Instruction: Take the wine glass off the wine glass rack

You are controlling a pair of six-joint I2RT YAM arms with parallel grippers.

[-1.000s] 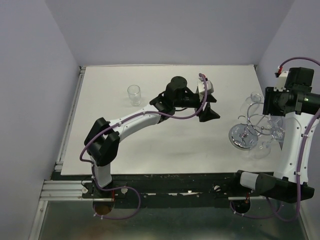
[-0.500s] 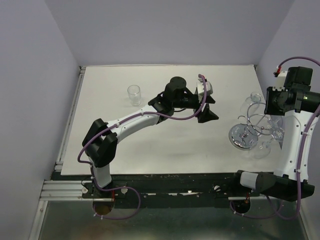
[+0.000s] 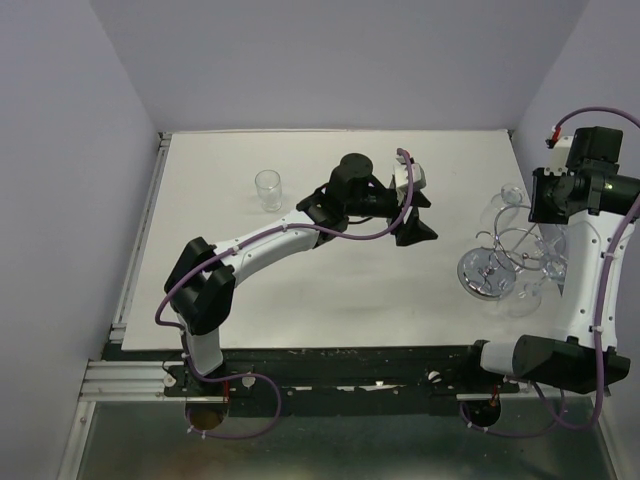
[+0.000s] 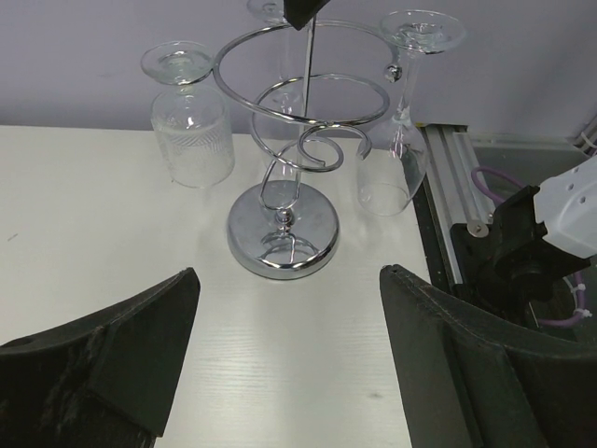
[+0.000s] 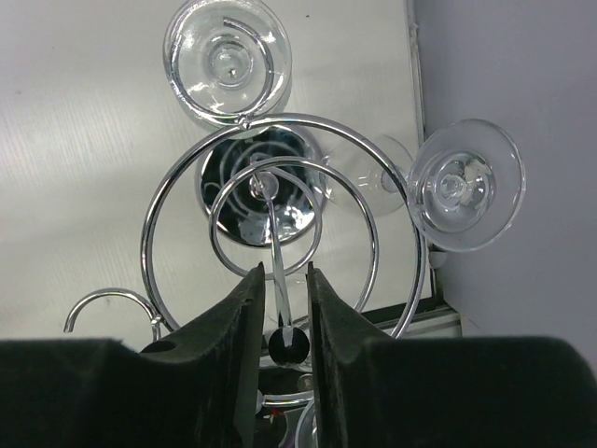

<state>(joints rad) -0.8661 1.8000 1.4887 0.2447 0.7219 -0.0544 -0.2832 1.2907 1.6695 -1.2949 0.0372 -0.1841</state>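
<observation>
The chrome wine glass rack [image 3: 487,268] stands at the table's right side, with its round mirrored base [image 4: 283,238] and looped arms. Wine glasses hang upside down on it: one at the left [image 4: 191,126], one at the right [image 4: 399,131], and both show from above [image 5: 227,61] [image 5: 465,184]. My right gripper [image 5: 284,273] is above the rack, its fingers nearly shut around the top of the central post [image 5: 276,238], just below the ball knob. My left gripper [image 4: 289,273] is open and empty, well above the table, facing the rack from a short distance [image 3: 418,218].
A small clear tumbler [image 3: 267,189] stands upright at the table's back left. The table's right edge and a metal rail [image 4: 446,201] run close behind the rack. The right arm's base [image 4: 550,233] sits beside that rail.
My right wrist has shifted slightly toward the back of the table over the rack. The left arm has barely moved.
</observation>
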